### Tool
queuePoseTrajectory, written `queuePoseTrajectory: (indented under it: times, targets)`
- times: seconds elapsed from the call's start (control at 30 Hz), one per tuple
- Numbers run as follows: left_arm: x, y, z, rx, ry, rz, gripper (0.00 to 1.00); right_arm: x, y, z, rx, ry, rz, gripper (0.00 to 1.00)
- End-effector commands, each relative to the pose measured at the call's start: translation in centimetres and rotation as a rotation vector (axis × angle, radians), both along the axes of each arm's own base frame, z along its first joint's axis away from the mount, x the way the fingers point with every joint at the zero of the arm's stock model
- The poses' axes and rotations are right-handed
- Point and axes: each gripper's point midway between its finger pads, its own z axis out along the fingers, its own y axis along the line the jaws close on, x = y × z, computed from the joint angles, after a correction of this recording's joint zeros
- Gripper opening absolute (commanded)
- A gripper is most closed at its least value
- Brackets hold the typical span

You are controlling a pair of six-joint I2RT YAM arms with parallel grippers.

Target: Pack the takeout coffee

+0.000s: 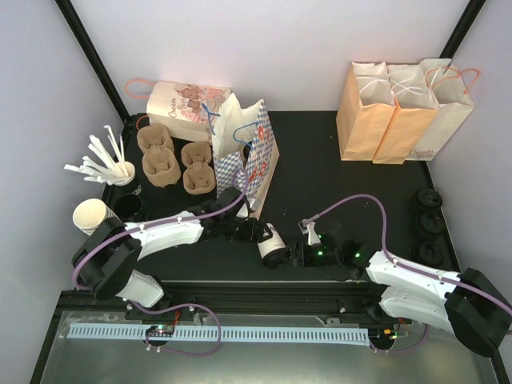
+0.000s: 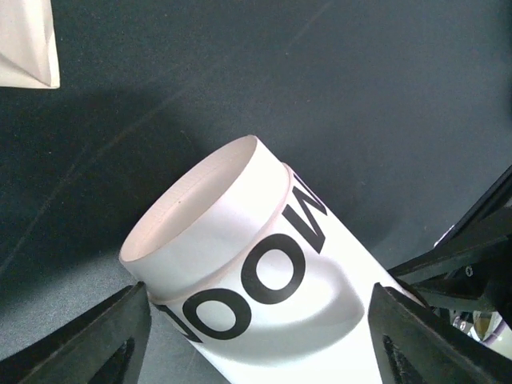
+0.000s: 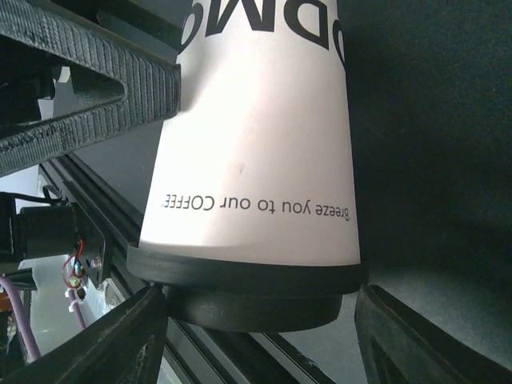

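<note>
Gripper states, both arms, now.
Left gripper: jaws either side of the coffee cup; grip cannot be told.
Right gripper: jaws flank the cup's black lid; grip cannot be told.

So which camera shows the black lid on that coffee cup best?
The right wrist view: the lid fills the lower frame, rim clear. The top view shows it small between the grippers. The left wrist view shows only the cup's base end.

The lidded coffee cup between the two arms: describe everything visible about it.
The coffee cup is small, of white paper, with bold black lettering and a finer line reading "Breeze you to our COFFEE". A round black plastic lid is fitted on. It is tipped on its side above the dark table, recessed base toward the left hand, lid toward the right hand. Each hand's fingers flank it; contact is unclear.
</note>
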Motion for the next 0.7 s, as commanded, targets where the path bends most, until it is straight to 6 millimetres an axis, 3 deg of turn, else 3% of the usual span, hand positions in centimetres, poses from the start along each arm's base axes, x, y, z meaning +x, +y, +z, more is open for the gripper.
queuePoseTrajectory:
  times: [0.0,0.13,0.33,0.47,0.67]
  targets:
    - [-0.7,0.3,-0.5,0.011,0.03,0.023,0.83,0.6,0.3,0.5,0.004,-0.022,-0.005,0.7]
    - [-1.3,0.1,-0.7,0.004,0.042,0.036,0.95,1.1,-0.2,0.5,-0.026,-0.039,-0.035,0.7]
    - [-2.4,-0.6,0.0,-0.07,0.061,0.051,0.95,2.6,-1.3,1.3,-0.117,-0.104,-0.083,0.66]
    - [-2.7,-1.0,1.0,-0.1,0.061,0.059,0.99,3.3,-2.0,2.3,-0.161,-0.172,-0.085,0.7]
    - [-2.4,-1.2,1.5,-0.145,0.065,0.101,0.99,1.8,-1.0,4.0,-0.101,-0.269,0.058,0.77]
